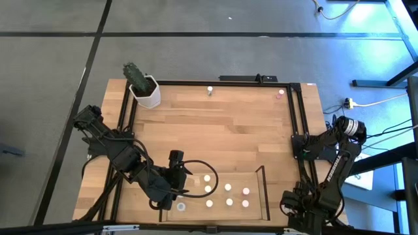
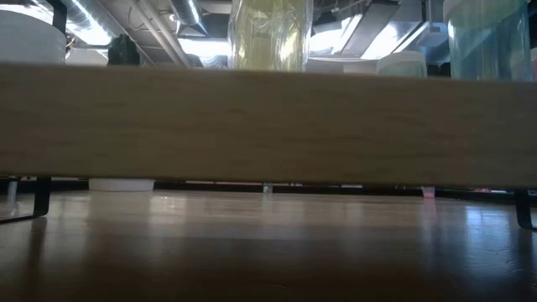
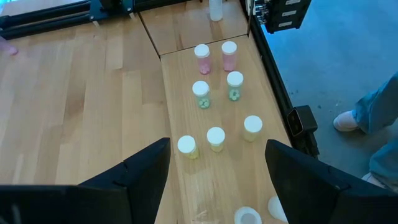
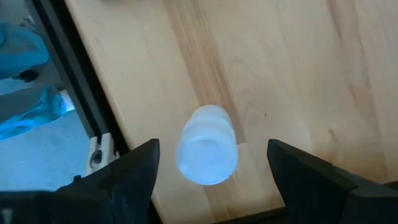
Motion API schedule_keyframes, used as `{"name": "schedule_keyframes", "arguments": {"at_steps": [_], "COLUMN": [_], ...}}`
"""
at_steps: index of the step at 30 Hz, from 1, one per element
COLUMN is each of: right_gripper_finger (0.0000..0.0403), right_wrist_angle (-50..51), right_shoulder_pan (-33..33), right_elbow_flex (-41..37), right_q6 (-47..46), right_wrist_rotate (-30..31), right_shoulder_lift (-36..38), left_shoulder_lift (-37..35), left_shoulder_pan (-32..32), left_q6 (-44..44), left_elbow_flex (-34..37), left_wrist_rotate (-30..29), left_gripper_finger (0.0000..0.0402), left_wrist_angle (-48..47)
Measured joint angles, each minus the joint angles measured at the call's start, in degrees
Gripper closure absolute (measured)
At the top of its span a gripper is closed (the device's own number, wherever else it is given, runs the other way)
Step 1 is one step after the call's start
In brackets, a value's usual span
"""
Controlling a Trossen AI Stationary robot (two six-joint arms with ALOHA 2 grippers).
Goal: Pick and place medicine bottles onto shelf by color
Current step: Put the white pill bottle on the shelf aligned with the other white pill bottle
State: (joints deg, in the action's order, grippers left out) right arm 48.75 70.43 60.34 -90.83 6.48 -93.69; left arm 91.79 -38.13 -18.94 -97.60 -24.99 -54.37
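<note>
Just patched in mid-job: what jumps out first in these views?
The bottles stand clustered in the shelf at the table's near edge, with the left end effector open at the shelf's left end. A cactus pot sits at the far left corner, and two stray bottles stand along the far edge.

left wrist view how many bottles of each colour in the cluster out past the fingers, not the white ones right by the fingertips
pink bottles: 2
green-filled bottles: 2
yellowish bottles: 3
total: 7
</note>
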Motion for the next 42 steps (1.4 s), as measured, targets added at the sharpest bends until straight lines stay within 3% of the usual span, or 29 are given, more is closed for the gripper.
{"name": "schedule_keyframes", "arguments": {"at_steps": [13, 24, 30, 39, 42], "right_gripper_finger": [0.0105, 0.0108, 0.0149, 0.0246, 0.0255], "right_wrist_angle": [-7.80, -7.54, -7.54, -7.99, -8.50], "right_shoulder_pan": [0.00, 0.00, 0.00, -0.02, -0.23], "right_elbow_flex": [-5.73, -6.41, -6.41, -6.41, -6.41], "right_q6": [-0.21, -0.20, -0.11, -0.08, -0.20], "right_wrist_rotate": [-0.07, -0.03, 1.06, 2.98, 3.52], "right_shoulder_lift": [0.00, 0.00, 0.00, 0.00, 0.00], "left_shoulder_lift": [0.00, 0.00, 0.00, 0.00, 0.00], "left_shoulder_pan": [0.00, 0.00, 0.00, 0.00, 0.00], "left_q6": [0.00, 0.00, 0.00, 0.00, 0.00], "left_elbow_flex": [0.00, 0.00, 0.00, 0.00, 0.00], "left_wrist_rotate": [0.00, 0.00, 0.00, 0.00, 0.01], "left_gripper_finger": [0.0146, 0.0146, 0.0146, 0.0146, 0.0146], "left_wrist_angle": [0.01, 0.02, 0.02, 0.02, 0.02]}}
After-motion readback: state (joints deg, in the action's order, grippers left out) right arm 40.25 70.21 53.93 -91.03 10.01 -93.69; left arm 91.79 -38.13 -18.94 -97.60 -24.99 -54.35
